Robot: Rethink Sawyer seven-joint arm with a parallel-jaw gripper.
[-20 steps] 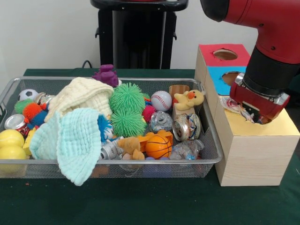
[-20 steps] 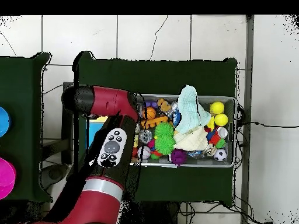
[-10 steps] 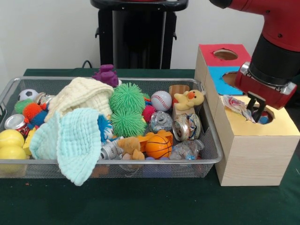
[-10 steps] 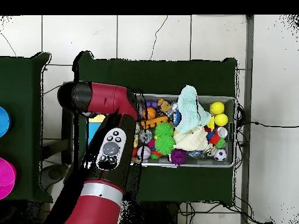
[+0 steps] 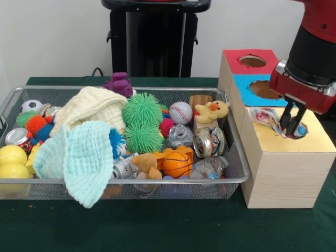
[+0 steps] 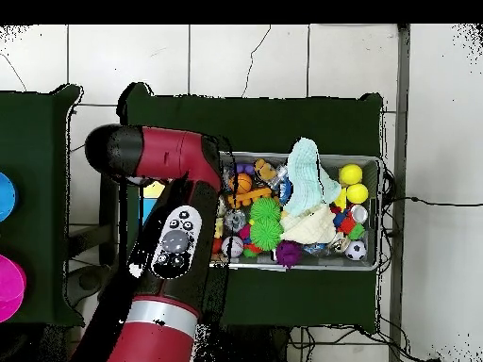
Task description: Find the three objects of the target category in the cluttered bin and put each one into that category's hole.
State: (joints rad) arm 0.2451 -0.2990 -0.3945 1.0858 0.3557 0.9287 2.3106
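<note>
My gripper (image 5: pixel 292 130) hangs with its fingertips in the hole in the yellow top of the wooden box (image 5: pixel 286 168), at the bin's right. Its two dark fingers (image 5: pixel 286 122) stand slightly apart, open, with nothing held between them. A crumpled shiny wrapper (image 5: pixel 265 116) lies on the yellow top, just left of the hole and touching its edge. A small blue and white thing (image 5: pixel 301 130) shows at the hole's rim. Crushed cans (image 5: pixel 209 142) and crumpled plastic (image 5: pixel 208 168) lie in the wire bin (image 5: pixel 231 178). In the overhead view the arm (image 6: pixel 179 236) hides the gripper and most of the box.
The box also has a blue hole (image 5: pixel 262 89) and a red hole (image 5: pixel 252 61) behind the yellow one. The bin holds two cloths (image 5: pixel 79 152), green spiky balls (image 5: pixel 143 123), a baseball (image 5: pixel 180 112), a basketball (image 5: pixel 177 164), a duck toy (image 5: pixel 212 111) and yellow balls (image 5: pixel 11 160).
The gripper has risen a little, its fingertips still in the yellow hole, and shifted slightly right. The wrapper stays on the yellow top beside the hole. The bin's contents are unchanged.
</note>
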